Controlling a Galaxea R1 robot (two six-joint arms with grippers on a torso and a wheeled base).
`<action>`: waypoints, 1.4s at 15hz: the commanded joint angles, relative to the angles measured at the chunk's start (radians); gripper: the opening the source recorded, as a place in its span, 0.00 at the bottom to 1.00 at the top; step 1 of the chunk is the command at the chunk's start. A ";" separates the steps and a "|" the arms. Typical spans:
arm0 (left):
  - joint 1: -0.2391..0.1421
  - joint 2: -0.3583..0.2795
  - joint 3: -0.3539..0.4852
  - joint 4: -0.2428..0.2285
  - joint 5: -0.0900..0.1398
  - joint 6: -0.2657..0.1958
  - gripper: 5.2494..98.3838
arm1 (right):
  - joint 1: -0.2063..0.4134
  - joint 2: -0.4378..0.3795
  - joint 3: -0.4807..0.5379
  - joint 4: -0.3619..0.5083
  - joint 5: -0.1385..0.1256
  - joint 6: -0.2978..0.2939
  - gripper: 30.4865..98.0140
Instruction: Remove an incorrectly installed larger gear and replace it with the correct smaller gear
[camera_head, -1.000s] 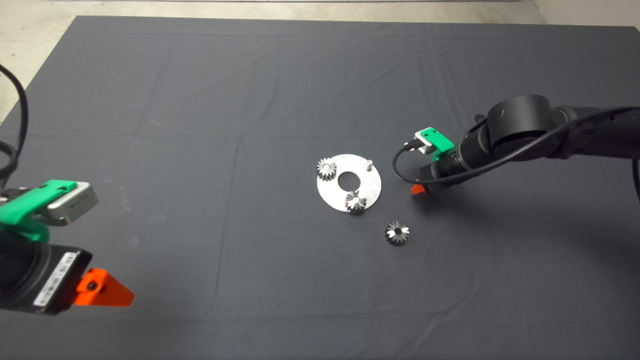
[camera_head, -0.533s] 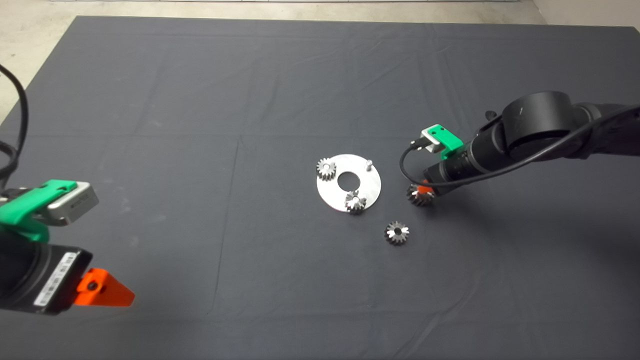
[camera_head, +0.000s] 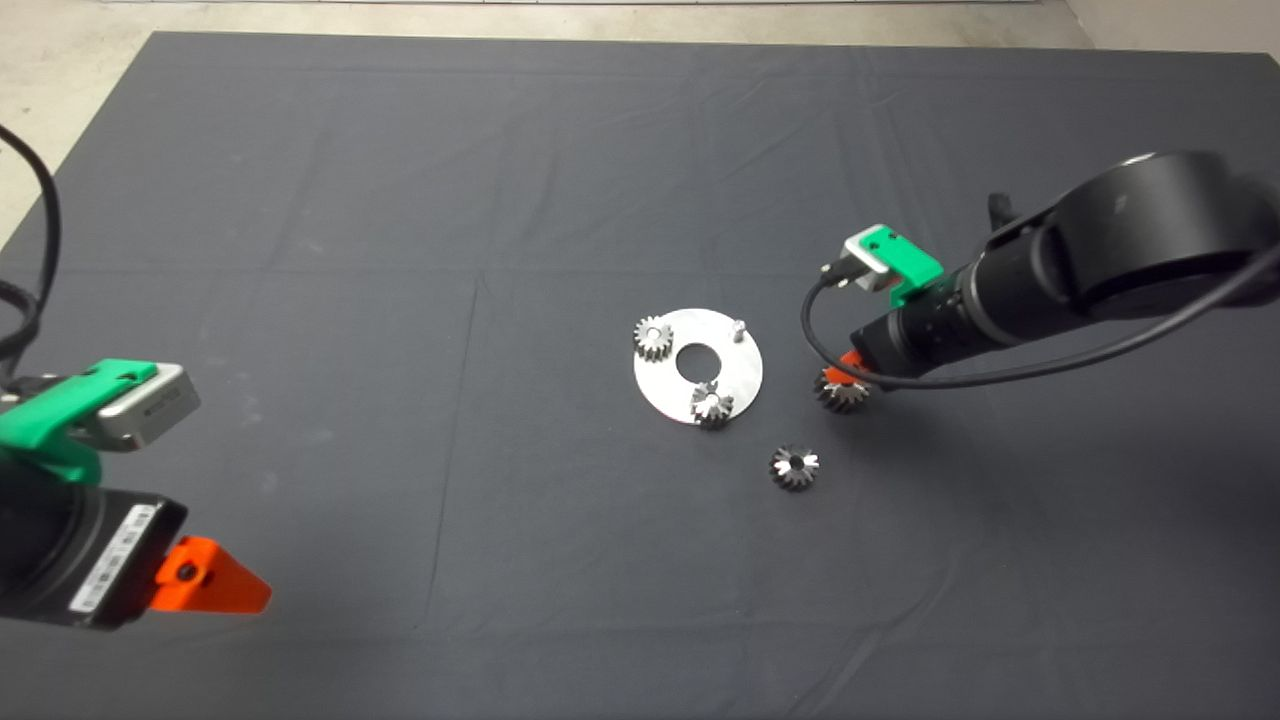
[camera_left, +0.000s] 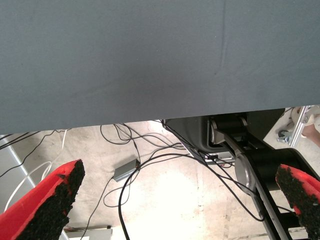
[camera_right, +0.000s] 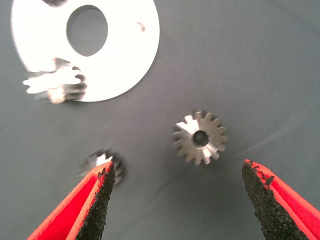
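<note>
The larger gear lies flat on the mat just right of the round silver plate. My right gripper hovers over it, open and not touching it. The smaller gear lies on the mat nearer the front; in the right wrist view one red finger partly covers it. A bare peg stands on the plate's right side. My left gripper waits open at the lower left.
Two paler silvery gears sit on the plate, one at its left and one at its front. The plate has a round centre hole. Beyond the mat's edge, the left wrist view shows floor and cables.
My right arm has drawn back to the right and risen. The larger gear, hidden under the gripper a second ago, now lies uncovered on the mat. The left arm has not moved.
</note>
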 joint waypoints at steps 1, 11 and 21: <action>-0.013 0.001 0.012 -0.017 0.037 -0.006 1.00 | 0.013 0.005 0.059 0.045 -0.010 -0.003 0.55; -0.013 0.004 0.012 -0.017 0.031 0.020 1.00 | -0.066 -0.006 0.140 -0.040 0.136 -0.141 0.70; -0.013 0.002 0.012 -0.017 0.023 0.020 1.00 | -0.217 -0.012 0.150 -0.380 0.182 -0.254 0.70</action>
